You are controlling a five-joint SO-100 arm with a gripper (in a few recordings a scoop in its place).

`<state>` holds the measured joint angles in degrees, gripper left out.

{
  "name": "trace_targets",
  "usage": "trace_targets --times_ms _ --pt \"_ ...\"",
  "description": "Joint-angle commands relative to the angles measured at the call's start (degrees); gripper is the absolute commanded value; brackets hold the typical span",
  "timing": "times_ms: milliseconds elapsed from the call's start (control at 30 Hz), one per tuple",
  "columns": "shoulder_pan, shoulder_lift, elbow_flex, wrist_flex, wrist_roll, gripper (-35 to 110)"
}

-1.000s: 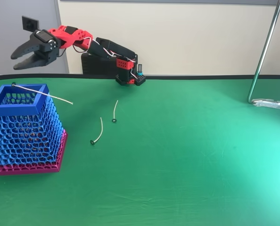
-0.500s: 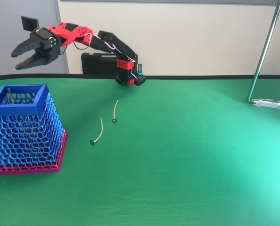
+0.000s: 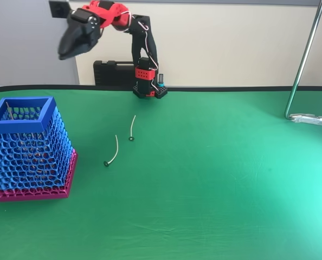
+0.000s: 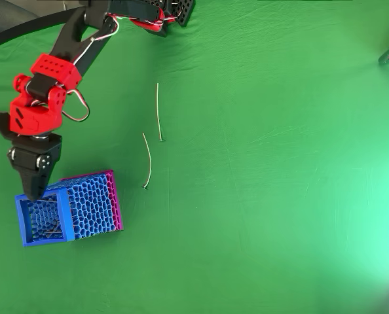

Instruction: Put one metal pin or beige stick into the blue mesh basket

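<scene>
While the black two-finger gripper (image 3: 63,54) hangs nearly closed and empty at the upper left of the fixed view, the thin straight beige pin (image 4: 50,231) lies below it inside the tall blue honeycomb-mesh basket (image 3: 21,122), lower left.

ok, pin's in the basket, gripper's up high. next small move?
Probably just retract toward the base and stop. The straight pin lies inside the blue mesh basket, and the gripper hangs above it, apparently shut and empty. The two curved pins on the cloth look like extras.
</scene>
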<state>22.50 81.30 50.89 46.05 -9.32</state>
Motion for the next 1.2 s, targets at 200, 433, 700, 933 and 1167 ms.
trace_targets --times_ms 200,433,700,933,1167 --pt "-8.0 17.84 22.94 -3.16 1.32 0" --pt "-11.34 28.56 38.94 -7.21 0.79 0" --pt "-15.73 43.24 57.48 -11.51 -0.44 0" --pt "-20.21 59.06 74.18 -11.69 -0.53 0" --pt "-22.32 71.19 89.21 -10.99 0.35 0"
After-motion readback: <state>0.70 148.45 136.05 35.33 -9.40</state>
